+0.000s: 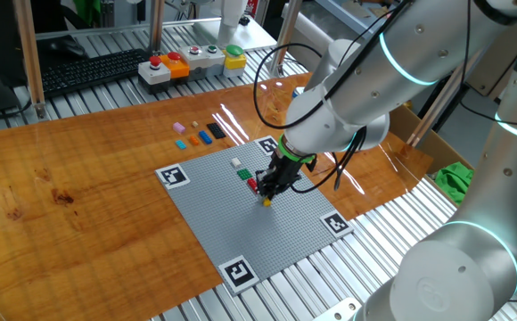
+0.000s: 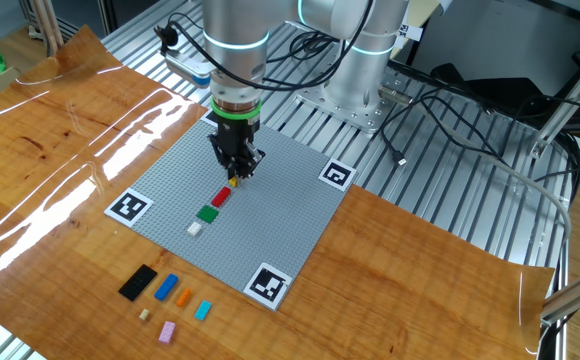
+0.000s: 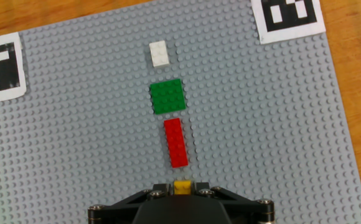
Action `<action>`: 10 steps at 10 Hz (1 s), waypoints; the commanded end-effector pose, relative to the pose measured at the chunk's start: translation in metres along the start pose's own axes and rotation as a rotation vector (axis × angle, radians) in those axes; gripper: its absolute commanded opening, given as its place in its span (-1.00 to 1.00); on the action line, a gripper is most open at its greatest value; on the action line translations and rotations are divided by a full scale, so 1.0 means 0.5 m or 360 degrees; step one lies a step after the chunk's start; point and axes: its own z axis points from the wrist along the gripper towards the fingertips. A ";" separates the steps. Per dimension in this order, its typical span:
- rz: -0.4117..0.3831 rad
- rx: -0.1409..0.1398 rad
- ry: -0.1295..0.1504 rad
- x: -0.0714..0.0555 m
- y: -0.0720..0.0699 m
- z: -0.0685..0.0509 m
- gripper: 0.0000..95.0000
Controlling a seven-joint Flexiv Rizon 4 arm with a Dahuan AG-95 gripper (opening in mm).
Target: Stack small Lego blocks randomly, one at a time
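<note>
Now the gripper (image 2: pixel 234 179) points straight down at the grey baseplate (image 2: pixel 280 215) on the wooden worktop (image 2: pixel 50 150). Its fingers sit close together, with a yellow block (image 3: pixel 182 186) right between the tips. The pictures do not show for sure if the tips squeeze the yellow block or just stand at its sides. The yellow block sits low, at the baseplate.

Just past the yellow block lies a red block (image 3: pixel 176 142), long and thin. Beyond it is a green block (image 3: pixel 168 96), and farther still a small white block (image 3: pixel 159 53). The four make a line on the baseplate, each a bit apart from the next.

Off the baseplate, more blocks lie on the worktop in a loose row: a black block (image 2: pixel 138 282), a blue block (image 2: pixel 166 287), an orange block (image 2: pixel 183 296), a cyan block (image 2: pixel 203 310) and a pink block (image 2: pixel 167 331).

Black-and-white tags (image 2: pixel 130 207) mark the corners of the baseplate. Far off, a box of buttons (image 1: pixel 192 62) sits on the metal bench.
</note>
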 end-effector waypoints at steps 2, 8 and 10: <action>-0.0023 0.0015 0.0010 -0.003 0.003 -0.015 -0.60; -0.0167 0.0030 0.0026 -0.008 0.002 -0.034 -1.00; -0.0188 0.0038 0.0027 -0.006 0.002 -0.039 -1.00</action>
